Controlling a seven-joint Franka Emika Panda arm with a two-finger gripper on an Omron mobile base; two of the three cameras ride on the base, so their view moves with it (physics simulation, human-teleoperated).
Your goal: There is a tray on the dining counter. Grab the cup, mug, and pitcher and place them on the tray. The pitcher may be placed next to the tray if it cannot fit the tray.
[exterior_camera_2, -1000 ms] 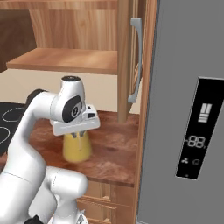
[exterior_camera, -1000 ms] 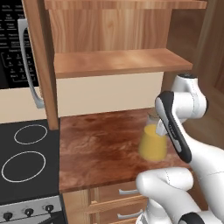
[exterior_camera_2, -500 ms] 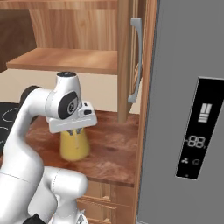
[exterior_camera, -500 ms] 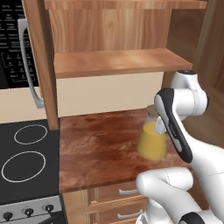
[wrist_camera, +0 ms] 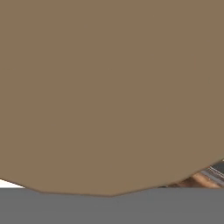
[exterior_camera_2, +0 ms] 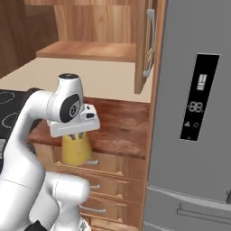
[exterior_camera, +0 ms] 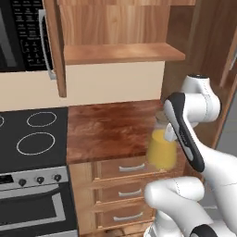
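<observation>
The pitcher [exterior_camera: 161, 151], clear glass with a yellow-orange body, hangs upright under my hand, in front of the counter edge and over the drawers. From the right it shows as the pitcher [exterior_camera_2: 76, 149] below the white hand. My gripper [exterior_camera_2: 75, 135] is shut on its neck, and the fingers are mostly hidden by the hand. In the hand view the pitcher [wrist_camera: 109, 87] is a tan surface pressed close to the camera. The tray, cup, mug and dining counter are out of view.
A narrow wood countertop [exterior_camera: 111, 129] adjoins a black stovetop [exterior_camera: 32, 134], with drawers [exterior_camera: 121, 167] below. A wooden shelf [exterior_camera: 115, 53] and a microwave [exterior_camera: 23, 32] hang above. A tall grey fridge [exterior_camera_2: 194, 113] stands close on the right.
The whole picture has shifted: the base has backed away from the counter. The pitcher, held in my gripper, has come off the countertop and now hangs before the drawers.
</observation>
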